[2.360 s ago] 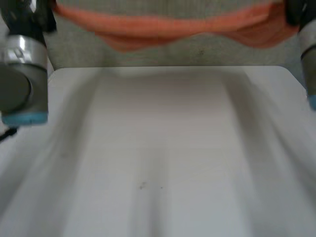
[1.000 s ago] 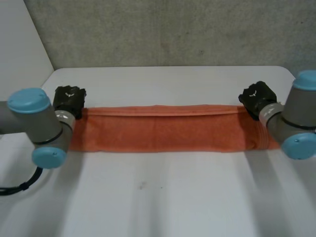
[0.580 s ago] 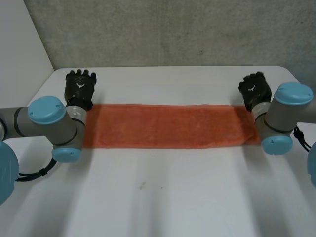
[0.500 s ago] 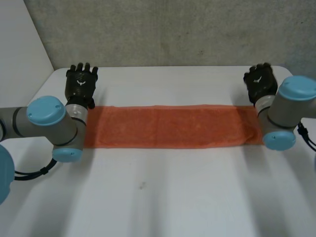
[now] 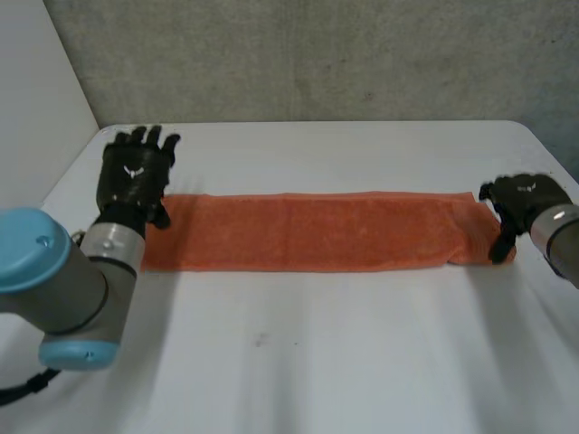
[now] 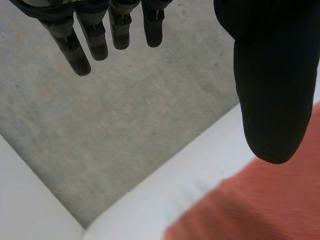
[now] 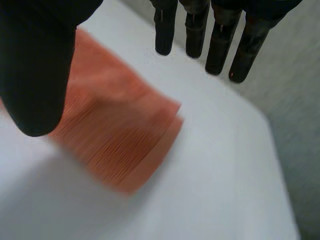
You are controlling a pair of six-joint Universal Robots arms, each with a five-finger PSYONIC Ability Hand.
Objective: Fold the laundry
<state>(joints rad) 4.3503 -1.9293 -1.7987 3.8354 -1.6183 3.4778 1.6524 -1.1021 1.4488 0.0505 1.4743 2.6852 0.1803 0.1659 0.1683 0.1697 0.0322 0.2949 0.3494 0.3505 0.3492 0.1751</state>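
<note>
The orange towel (image 5: 308,231) lies flat as a long, narrow strip, already doubled along its length. It runs across the white table (image 5: 298,362) from near the left edge to near the right edge, somewhat closer to the far edge than the near one.

The left hand (image 5: 134,176) hovers over the strip's left end. Its fingers (image 6: 90,35) are straight and spread well away from the thumb, and they hold nothing. The right hand (image 5: 520,201) sits at the right end, its fingers (image 7: 220,45) likewise extended and parted from the thumb, with the cloth's layered corner lying free beneath the palm.

The towel looks like light, soft terry: limp, slightly grippy, and likely to sag or slide out of line if lifted from one spot. The next fold probably brings one short end over to the other. For that, the best hold is a pinch through both layers at the two corners of one end, keeping the edges stacked while the end is carried across.
</note>
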